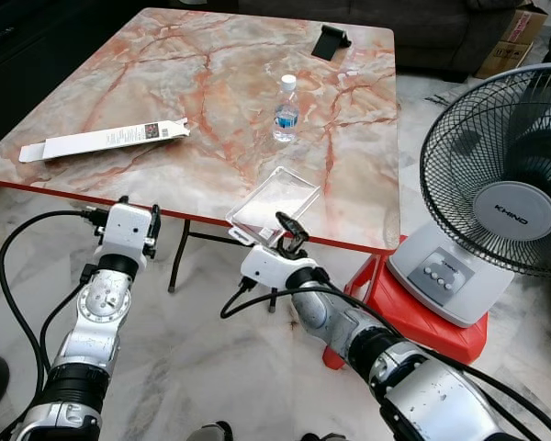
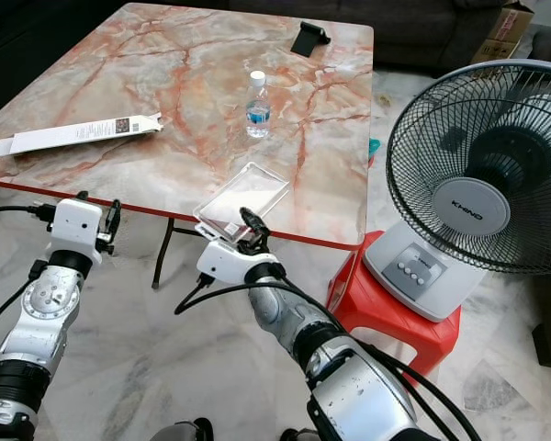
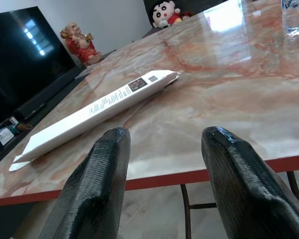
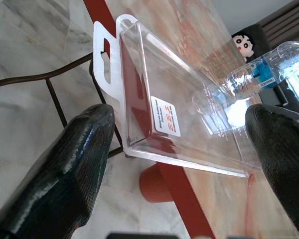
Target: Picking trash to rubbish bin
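Observation:
A clear plastic blister pack [image 1: 275, 200] lies at the near edge of the marble table [image 1: 211, 83], overhanging it a little. My right gripper [image 1: 292, 234] is open just in front of that pack; in the right wrist view the pack [image 4: 179, 114] lies ahead between the two spread fingers. A long white carton [image 1: 106, 140] rests on the table's left side. My left gripper [image 1: 138, 209] is open, level with the near-left table edge, and points at the carton [image 3: 99, 107]. A small water bottle [image 1: 286, 110] stands upright mid-table.
A black stand [image 1: 331, 41] sits at the table's far edge. On the right, a large fan [image 1: 505, 193] stands on a red stool [image 1: 413, 317] close to the table corner. The table's metal legs [image 1: 176, 257] stand on the marble floor below.

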Controlling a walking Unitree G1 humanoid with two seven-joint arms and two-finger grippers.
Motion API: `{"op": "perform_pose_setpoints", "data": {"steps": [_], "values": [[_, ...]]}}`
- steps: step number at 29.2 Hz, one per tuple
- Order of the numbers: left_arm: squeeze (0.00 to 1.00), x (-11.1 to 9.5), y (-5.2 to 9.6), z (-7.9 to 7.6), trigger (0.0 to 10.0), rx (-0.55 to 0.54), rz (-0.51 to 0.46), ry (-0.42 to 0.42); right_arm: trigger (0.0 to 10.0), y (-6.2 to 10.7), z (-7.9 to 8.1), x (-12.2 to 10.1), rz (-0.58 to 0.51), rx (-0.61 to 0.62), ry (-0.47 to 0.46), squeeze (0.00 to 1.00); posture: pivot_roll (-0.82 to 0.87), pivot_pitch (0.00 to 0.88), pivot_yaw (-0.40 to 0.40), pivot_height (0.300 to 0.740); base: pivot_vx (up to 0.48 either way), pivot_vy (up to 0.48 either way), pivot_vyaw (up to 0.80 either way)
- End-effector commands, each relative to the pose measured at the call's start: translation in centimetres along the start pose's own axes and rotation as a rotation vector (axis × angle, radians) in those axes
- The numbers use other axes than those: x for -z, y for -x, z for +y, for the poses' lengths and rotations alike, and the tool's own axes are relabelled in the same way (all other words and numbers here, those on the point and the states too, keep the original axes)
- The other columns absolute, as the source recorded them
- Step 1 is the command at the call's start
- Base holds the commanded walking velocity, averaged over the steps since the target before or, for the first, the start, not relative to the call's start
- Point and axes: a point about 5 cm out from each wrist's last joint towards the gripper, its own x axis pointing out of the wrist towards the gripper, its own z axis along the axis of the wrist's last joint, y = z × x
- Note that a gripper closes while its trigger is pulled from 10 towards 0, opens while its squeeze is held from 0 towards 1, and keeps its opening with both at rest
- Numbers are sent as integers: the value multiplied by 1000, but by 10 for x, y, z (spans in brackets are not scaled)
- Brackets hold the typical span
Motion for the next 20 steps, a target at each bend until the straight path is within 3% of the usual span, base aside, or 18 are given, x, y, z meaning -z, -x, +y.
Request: {"op": "perform_pose_setpoints", "data": {"steps": [1, 2, 3, 5, 7, 8, 9, 10, 11, 20], "values": [[0, 0, 2, 1, 10000, 15, 6, -26, 7451, -1, -3, 1, 15, 15, -8, 0, 242, 181, -17, 740, 0, 0, 0], [0, 0, 2, 1, 10000, 15, 6, -26, 6824, -1, -3, 1, 15, 15, -8, 0, 242, 181, -17, 740, 0, 0, 0], [0, 0, 2, 1, 10000, 17, 8, -28, 4863, -1, -3, 2, 17, 13, -6, 0, 242, 181, -17, 740, 0, 0, 0], [0, 0, 2, 1, 10000, 17, 9, -28, 4588, -1, -2, 2, 19, 12, -4, 0, 243, 179, -17, 740, 0, 0, 0], [0, 0, 2, 0, 10000, 18, 9, -28, 4980, 0, -2, 3, 21, 11, -3, 0, 242, 179, -18, 740, 0, 0, 0], [0, 0, 2, 0, 10000, 20, 10, -29, 6392, 0, -2, 3, 22, 9, -1, 0, 243, 179, -18, 740, 0, 0, 0], [0, 0, 2, 0, 10000, 20, 10, -29, 6392, 0, -2, 3, 22, 9, -1, 0, 243, 179, -18, 740, 0, 0, 0], [0, -1, 2, -1, 10000, 21, 10, -29, 8549, 0, -2, 4, 22, 8, 0, 0, 243, 179, -18, 740, 0, 0, 0], [0, -1, 2, -1, 10000, 22, 10, -29, 10000, 0, -1, 4, 23, 6, 1, 0, 243, 179, -18, 740, 0, 0, 0], [0, -2, 3, -1, 10000, 26, 11, -38, 10000, 2, 2, 7, 32, -11, 16, 0, 248, 183, -16, 740, 0, 0, 0]]}}
